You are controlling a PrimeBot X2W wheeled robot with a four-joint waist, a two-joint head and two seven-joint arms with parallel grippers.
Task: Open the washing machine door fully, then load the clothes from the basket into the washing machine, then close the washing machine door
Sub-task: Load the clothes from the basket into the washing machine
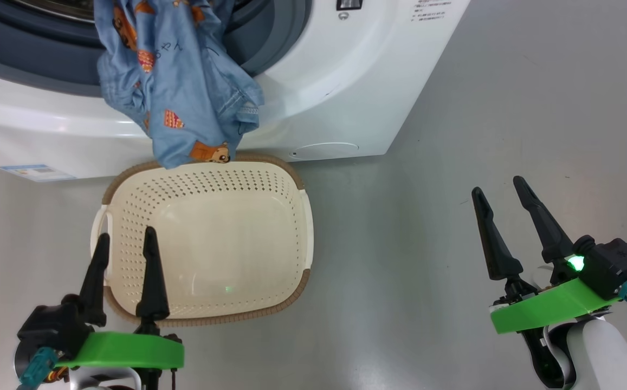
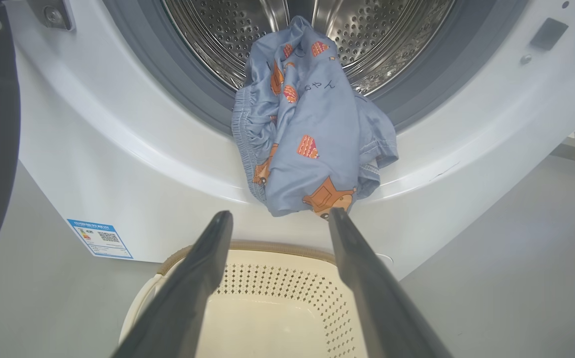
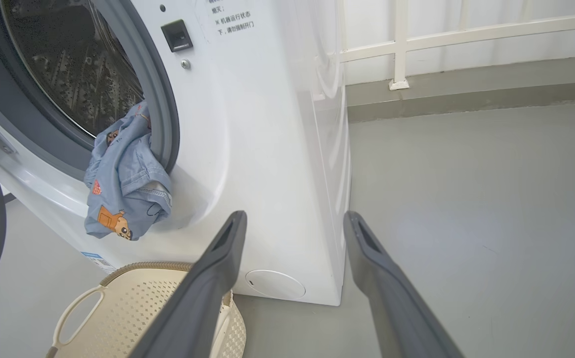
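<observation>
Both claws gape wide and hold nothing: the left claw (image 1: pixel 127 233) hangs over the basket's (image 1: pixel 210 216) near-left rim, the right claw (image 1: pixel 497 185) over the floor (image 1: pixel 427 135) well to its right. The clothes (image 1: pixel 183 81), crumpled light blue cloth with orange-brown cartoon figures, drape half out of the washer's (image 1: pixel 346 81) drum mouth, over the grey gasket (image 2: pixel 158 64), their tip dangling just above the basket's far rim.

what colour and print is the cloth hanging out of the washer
Light blue soft fabric with small orange-brown cartoon figures; clearest in the left wrist view.
</observation>
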